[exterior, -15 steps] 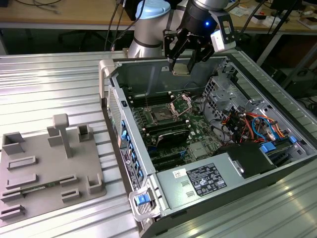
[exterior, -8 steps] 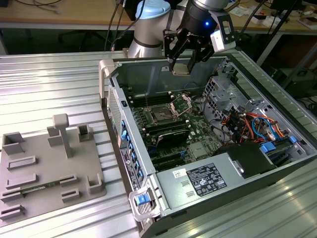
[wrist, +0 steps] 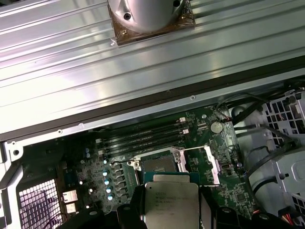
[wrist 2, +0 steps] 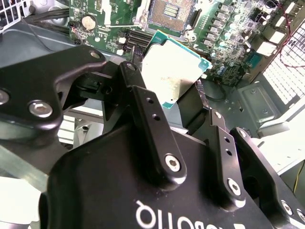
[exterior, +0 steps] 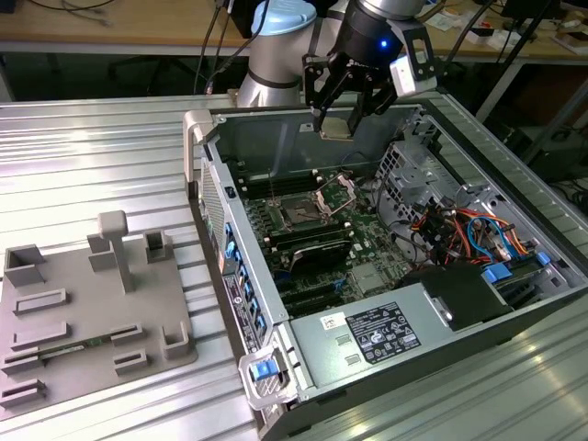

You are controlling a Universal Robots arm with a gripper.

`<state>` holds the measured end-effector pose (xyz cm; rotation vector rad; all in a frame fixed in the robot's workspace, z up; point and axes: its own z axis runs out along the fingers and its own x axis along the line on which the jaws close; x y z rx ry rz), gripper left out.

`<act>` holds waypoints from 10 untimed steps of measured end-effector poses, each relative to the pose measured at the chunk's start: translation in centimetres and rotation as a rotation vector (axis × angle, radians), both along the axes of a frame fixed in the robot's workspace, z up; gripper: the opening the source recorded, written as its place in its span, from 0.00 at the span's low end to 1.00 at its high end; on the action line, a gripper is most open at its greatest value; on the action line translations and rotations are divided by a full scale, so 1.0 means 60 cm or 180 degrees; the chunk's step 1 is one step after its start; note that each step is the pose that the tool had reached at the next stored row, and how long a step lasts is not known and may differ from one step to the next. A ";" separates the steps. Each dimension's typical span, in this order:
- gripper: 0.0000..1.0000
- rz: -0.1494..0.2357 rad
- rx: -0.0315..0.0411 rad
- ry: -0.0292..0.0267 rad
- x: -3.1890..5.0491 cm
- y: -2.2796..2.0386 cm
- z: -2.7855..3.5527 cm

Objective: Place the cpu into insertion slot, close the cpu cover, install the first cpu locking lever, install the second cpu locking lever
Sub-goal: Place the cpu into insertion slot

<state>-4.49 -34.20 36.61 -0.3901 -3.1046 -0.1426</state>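
Note:
My gripper (exterior: pixel 338 121) hangs above the open computer case, shut on the cpu (exterior: pixel 337 128), a flat silvery square chip with a green rim. In the second wrist view the cpu (wrist 2: pixel 174 71) sits tilted between the two black fingers (wrist 2: pixel 143 102) of the gripper (wrist 2: pixel 167 83). Below it on the green board lies the insertion slot (exterior: pixel 299 212), dark and uncovered, seen too in both wrist views (wrist 2: pixel 169 12) (wrist: pixel 159 165). The cpu cover (exterior: pixel 335 193) is swung up and open beside the slot, as a silvery frame (wrist: pixel 199 164). The held cpu (wrist: pixel 171 202) hovers well above the slot and off to its side.
Long black memory slots (wrist: pixel 143 138) run beside the socket. A power supply (exterior: pixel 377 335) fills the case's near end, with coloured cables (exterior: pixel 464 230) and a drive cage (exterior: pixel 409 175) on the exterior view's right. A grey fixture tray (exterior: pixel 92 312) lies on the ribbed metal table (exterior: pixel 83 156).

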 end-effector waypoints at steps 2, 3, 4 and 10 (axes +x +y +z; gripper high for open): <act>0.55 -0.0010 0.0000 0.0000 0.000 0.0000 0.000; 0.55 -0.0016 0.0000 0.0000 0.000 0.0000 0.000; 0.55 -0.0020 0.0000 0.0000 0.000 0.0000 0.000; 0.55 -0.0048 0.0000 0.0000 0.000 0.0000 0.000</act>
